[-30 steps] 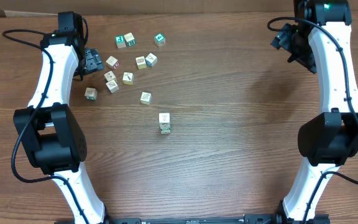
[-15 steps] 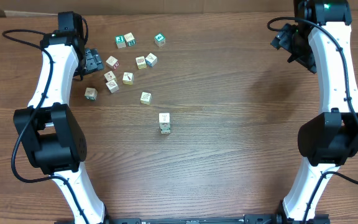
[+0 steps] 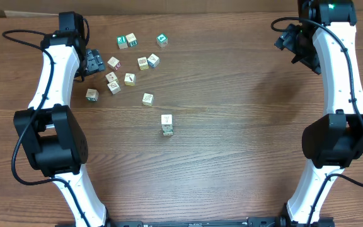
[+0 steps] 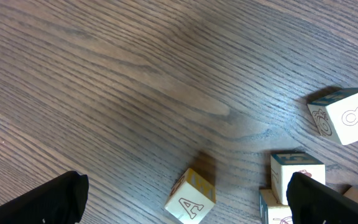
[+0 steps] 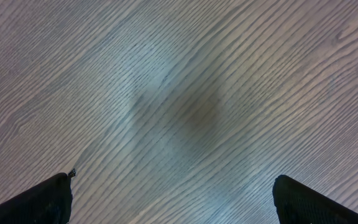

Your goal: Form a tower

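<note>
- The tower [image 3: 167, 124] stands upright near the middle of the table [image 3: 244, 145], its long axis vertical. It is seen end-on from overhead, so its cube count is unclear.
- Loose cubes [image 3: 130, 79] lie scattered up-left of it, well apart.
- The left gripper [image 3: 93, 63] gapes wide and empty just beside those cubes.
- The right gripper [image 3: 293, 43] hangs equally wide and empty at the far right corner.

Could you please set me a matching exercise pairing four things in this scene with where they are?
1. tower
2. left pincer
3. right pincer
4. cube marked A

a. open above bare table
b. lying flat, seen in the left wrist view
c. standing apart from the loose cubes
d. open beside the loose cubes

Pairs: 1-c, 2-d, 3-a, 4-b
</note>
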